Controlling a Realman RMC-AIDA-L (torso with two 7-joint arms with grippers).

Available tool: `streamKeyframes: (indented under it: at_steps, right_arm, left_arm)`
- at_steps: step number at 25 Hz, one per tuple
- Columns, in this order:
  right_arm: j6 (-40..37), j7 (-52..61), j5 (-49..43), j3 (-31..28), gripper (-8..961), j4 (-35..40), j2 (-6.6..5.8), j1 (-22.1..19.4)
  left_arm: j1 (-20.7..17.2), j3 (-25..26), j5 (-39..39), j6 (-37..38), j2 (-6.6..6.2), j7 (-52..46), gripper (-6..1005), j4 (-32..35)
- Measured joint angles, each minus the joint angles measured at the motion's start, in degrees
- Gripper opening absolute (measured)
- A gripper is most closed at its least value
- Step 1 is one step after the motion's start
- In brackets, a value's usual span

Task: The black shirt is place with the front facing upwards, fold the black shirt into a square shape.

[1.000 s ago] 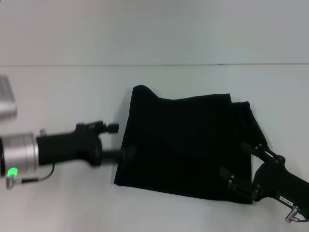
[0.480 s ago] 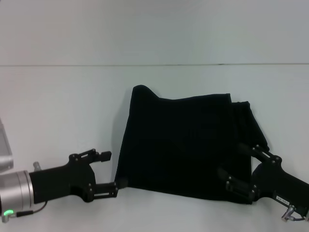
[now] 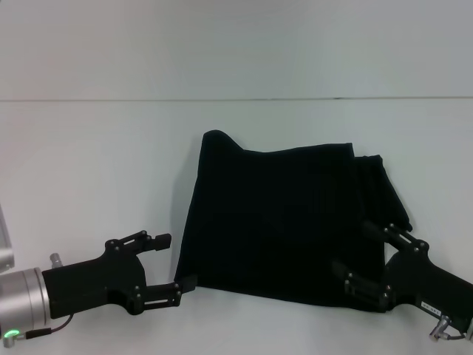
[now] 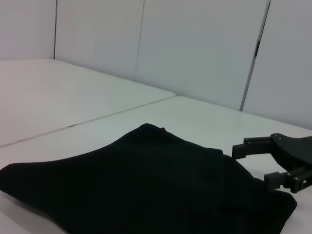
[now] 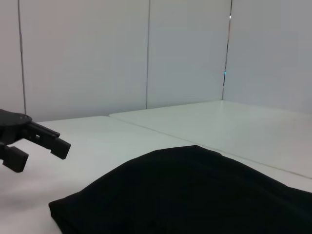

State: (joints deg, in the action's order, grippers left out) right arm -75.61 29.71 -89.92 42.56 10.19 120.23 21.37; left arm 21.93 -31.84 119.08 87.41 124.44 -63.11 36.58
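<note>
One black shirt [image 3: 284,222] lies on the white counter [image 3: 103,163], filling the centre and lower right of the head view. It is already folded over into a rough four-sided slab, wider at the near edge than at the far one, with a rounded peak at its far left corner and a narrow strip of doubled cloth running down its right side. No lettering or label shows on the upward face; it is plain black all over.

At the lower left of the head view the left gripper [image 3: 171,265] sits low over the counter, its two fingers spread wide and holding nothing. The nearer finger tip is just at the shirt's near left corner; whether it touches the cloth I cannot tell. The far finger stands a little apart from the shirt's left edge.

At the lower right the right gripper [image 3: 362,255] is also released, fingers parted, lying over the shirt's near right corner, dark against dark cloth.

From the left wrist view the shirt [image 4: 146,190] spreads across the lower frame with the right gripper [image 4: 261,165] open at its far edge. The right wrist view shows the shirt [image 5: 195,195] in the lower frame and the left gripper [image 5: 41,148] at mid left, open above bare counter [image 5: 97,151].
</note>
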Motion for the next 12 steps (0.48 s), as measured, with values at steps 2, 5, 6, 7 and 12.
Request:
streamKeyframes:
  at_steps: [2,5,6,7,12]
  right_arm:
    - [-0.01,0.0,0.0,0.34,894,0.0,0.0,-0.23]
    - [0.0,0.0,0.0,0.41,894,0.0,0.0,-0.55]
    - [0.01,0.0,0.0,0.42,894,0.0,0.0,-0.65]
    - [0.03,0.0,0.0,0.42,894,0.0,0.0,-0.7]
    - [0.12,0.0,0.0,0.42,894,0.0,0.0,-0.85]
  left_arm:
    - [-0.02,-0.02,0.1,0.08,-0.03,0.05,883,-0.03]
    - [-0.03,-0.05,0.35,-0.01,-0.02,0.11,883,-0.21]
    - [-0.04,-0.02,0.37,0.0,-0.01,0.12,883,-0.27]
    - [-0.04,0.0,0.37,-0.01,-0.01,0.12,883,-0.28]
    - [0.01,0.0,0.37,-0.5,0.01,0.13,883,-0.44]
